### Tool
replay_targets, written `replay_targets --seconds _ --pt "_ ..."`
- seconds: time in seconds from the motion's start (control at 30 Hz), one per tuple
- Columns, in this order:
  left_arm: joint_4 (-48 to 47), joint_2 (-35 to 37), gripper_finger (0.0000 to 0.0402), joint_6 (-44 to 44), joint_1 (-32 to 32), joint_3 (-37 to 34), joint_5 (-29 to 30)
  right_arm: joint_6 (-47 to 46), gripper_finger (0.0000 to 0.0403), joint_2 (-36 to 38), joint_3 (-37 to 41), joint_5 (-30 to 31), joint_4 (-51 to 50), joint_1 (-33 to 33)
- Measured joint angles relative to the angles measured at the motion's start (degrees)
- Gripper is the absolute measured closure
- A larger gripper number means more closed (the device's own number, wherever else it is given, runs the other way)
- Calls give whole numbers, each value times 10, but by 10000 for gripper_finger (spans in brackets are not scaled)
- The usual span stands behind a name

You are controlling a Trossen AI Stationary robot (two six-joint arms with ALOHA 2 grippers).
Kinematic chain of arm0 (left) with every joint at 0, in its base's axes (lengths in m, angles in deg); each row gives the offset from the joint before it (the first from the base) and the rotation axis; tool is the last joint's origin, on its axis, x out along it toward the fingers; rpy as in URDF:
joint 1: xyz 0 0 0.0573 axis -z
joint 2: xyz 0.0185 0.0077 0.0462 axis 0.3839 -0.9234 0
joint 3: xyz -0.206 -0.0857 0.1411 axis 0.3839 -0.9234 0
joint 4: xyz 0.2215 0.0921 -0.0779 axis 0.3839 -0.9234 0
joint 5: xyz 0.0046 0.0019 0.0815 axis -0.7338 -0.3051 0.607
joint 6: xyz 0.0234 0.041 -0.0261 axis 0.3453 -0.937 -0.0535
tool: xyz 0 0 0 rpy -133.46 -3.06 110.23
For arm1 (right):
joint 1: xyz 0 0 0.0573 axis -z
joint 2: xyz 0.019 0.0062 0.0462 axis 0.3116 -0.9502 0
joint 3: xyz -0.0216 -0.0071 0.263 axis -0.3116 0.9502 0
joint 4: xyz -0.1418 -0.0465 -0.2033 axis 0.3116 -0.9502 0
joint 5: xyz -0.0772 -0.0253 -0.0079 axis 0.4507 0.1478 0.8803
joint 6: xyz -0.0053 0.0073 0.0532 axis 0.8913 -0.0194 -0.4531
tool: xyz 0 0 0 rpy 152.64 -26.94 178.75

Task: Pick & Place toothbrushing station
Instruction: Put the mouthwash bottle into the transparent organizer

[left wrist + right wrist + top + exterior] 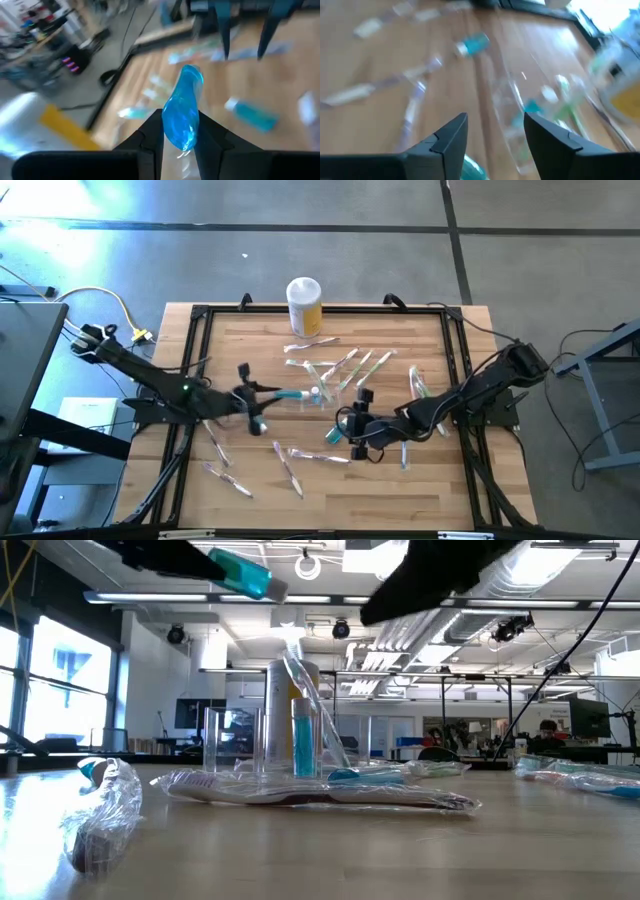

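The toothbrushing station (308,399) is a clear container standing mid-table; in the low view the station (235,745) holds an upright blue tube (305,735) and a leaning wrapped toothbrush. My left gripper (250,395) hovers just left of it, shut on a blue see-through tube (182,112), which shows high up in the low view (240,570). My right gripper (495,120) is open with nothing between its fingers, to the station's near right (350,435). A teal item (333,435) lies beside it. My left gripper pinches the blue tube's rear part (179,134) between its two fingers. The fingers lie nearly level, coming from the table's left, along the tube. The tube sticks out forward past the fingertips and is lifted clear of the table, its free end (192,76) toward the station.
A yellow jar with a white lid (304,305) stands at the far edge. Several wrapped toothbrushes lie scattered: behind the station (345,365), near the front (290,465) and right (420,385). A teal tube (252,115) lies on the wood. A crumpled wrapper (100,810) sits close to the low camera.
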Motion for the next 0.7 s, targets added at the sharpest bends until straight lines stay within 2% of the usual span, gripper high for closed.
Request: replay_targets --seconds 0.1,0.2,0.3,0.43,0.7 --pt "197 36 332 -13 -13 -114 -77 37 220 0 0 -10 61 -4" --pt "417 31 332 -31 -21 -208 -137 83 222 0 0 -10 119 -2" --pt "553 7 332 -44 -31 -262 -157 120 222 0 0 -8 187 5" --pt "587 -29 332 -53 -30 -265 -163 119 222 0 -1 -15 247 29" --pt "592 -103 332 -105 -30 -232 -171 60 219 -8 -1 -113 264 78"
